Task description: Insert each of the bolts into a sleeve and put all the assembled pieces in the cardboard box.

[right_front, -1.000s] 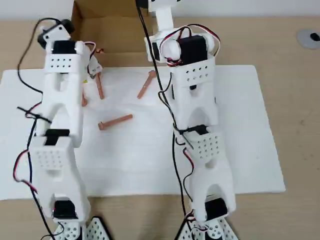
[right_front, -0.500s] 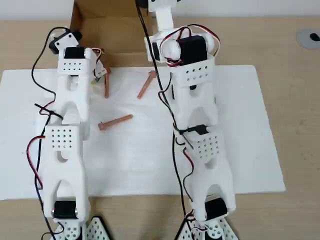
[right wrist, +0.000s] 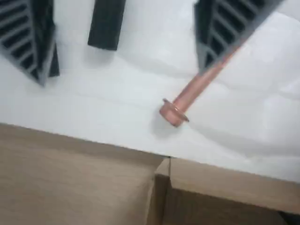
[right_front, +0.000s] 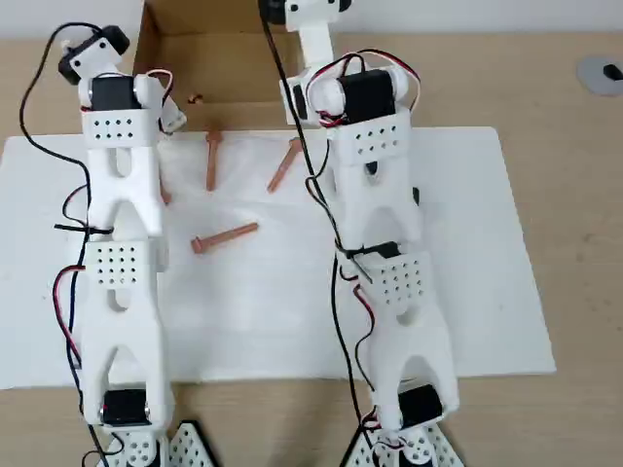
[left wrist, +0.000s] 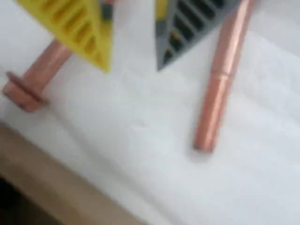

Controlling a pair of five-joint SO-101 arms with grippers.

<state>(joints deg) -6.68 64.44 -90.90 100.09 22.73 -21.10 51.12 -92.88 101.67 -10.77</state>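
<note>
Three copper pieces lie on the white mat (right_front: 458,292): a flanged bolt (right_front: 211,159) pointing at the cardboard box (right_front: 209,53), a slanted one (right_front: 285,163), and a third (right_front: 225,237) nearer the middle. My left gripper (right_front: 172,119) hovers by the box's front corner. It is open (left wrist: 132,69) and holds nothing, with a flanged piece (left wrist: 33,77) on one side and a plain copper rod (left wrist: 218,93) on the other. My right gripper (right wrist: 123,77) is open over the mat's far edge, with a flanged bolt (right wrist: 187,101) by one finger.
A short copper bit (right_front: 164,196) peeks out beside the left arm. A small copper object (right_front: 195,98) lies inside the box. The box wall (right wrist: 220,187) and bare wooden table (right wrist: 70,178) lie just past the mat edge. A grey disc (right_front: 602,73) sits far right.
The left arm carried a bolt rightward toward the box, let it go on the mat, then pulled back to the left and opened. The right arm shifted slightly to the left.
</note>
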